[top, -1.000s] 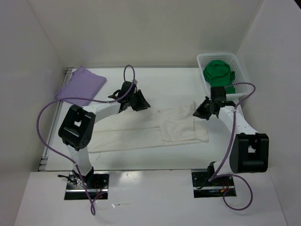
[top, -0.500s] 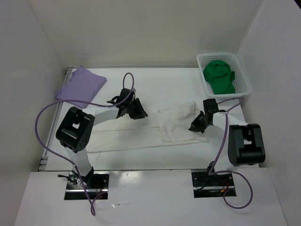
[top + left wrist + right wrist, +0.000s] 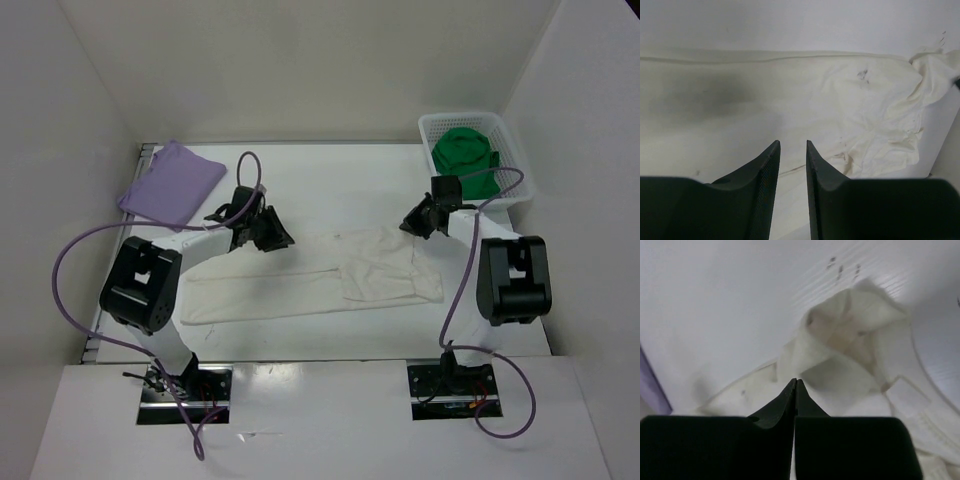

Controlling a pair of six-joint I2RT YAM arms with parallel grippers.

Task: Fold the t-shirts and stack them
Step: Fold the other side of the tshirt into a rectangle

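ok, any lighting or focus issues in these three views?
Top external: even light, sharp, but the cream shirt barely stands out from the white table. Left wrist: a soft dark shadow smudges the shirt's upper left; left fingers near black. Right wrist: slightly soft focus on the cloth, right fingers a black silhouette.

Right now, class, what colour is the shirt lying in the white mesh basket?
Bright green; the shirt shows best in the top external view.

Bare white bench [image 3: 340, 180] ran open along the far edge, bounded by the folded lavender cloth shirt [image 3: 172, 187] left and white plastic mesh basket [image 3: 460, 116] right
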